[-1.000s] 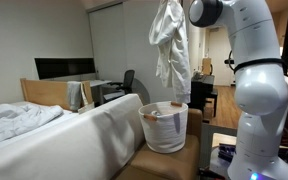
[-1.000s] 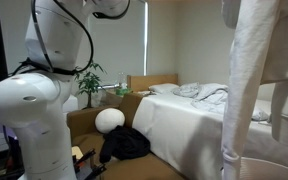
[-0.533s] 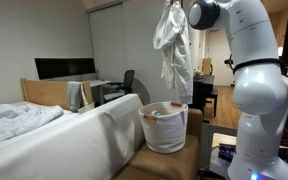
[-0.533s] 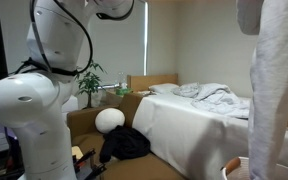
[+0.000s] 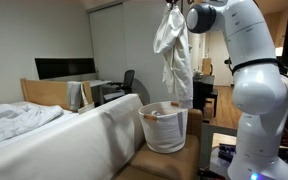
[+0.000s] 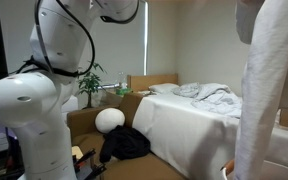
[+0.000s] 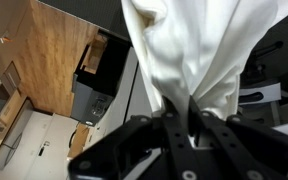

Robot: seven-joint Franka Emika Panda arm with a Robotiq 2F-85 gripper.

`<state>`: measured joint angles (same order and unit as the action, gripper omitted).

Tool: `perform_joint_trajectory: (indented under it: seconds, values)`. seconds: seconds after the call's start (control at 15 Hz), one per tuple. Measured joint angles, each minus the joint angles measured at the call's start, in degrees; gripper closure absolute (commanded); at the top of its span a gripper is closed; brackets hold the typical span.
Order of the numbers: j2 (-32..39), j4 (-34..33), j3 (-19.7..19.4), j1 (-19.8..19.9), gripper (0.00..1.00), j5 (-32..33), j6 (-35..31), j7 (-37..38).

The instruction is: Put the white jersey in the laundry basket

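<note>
The white jersey [image 5: 171, 48] hangs long and limp from my gripper [image 5: 172, 4] at the top of an exterior view, its hem just above the white laundry basket [image 5: 165, 127] on a brown sofa. In an exterior view the jersey [image 6: 267, 90] fills the right edge. In the wrist view my gripper [image 7: 183, 112] is shut on a bunched fold of the jersey [image 7: 192, 48], which hangs away from the camera. The basket holds some cloth inside.
A bed [image 5: 44, 132] with a crumpled white sheet lies beside the basket. My white arm base [image 5: 269, 164] stands on the other side. A desk, chair and monitor [image 5: 64, 68] are behind. A dark heap and white ball [image 6: 110, 120] lie on the sofa.
The jersey has been lowered slightly and has swung a little sideways over the basket. The gripper stays shut on it.
</note>
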<state>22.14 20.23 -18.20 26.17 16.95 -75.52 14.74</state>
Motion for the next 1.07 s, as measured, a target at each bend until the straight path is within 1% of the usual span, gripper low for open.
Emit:
perform_joint_trajectory:
  seconds: [0.4, 0.47, 0.67, 1.07]
  values:
    - [0.2, -0.1, 0.0, 0.0, 0.86, 0.0, 0.0, 0.0]
    - [0.2, -0.1, 0.0, 0.0, 0.9, 0.0, 0.0, 0.0]
    - [0.4, 0.3, 0.0, -0.1, 0.9, 0.0, 0.9, 0.0]
    - [3.0, 0.4, 0.0, -0.3, 0.9, 0.0, 1.7, 0.0]
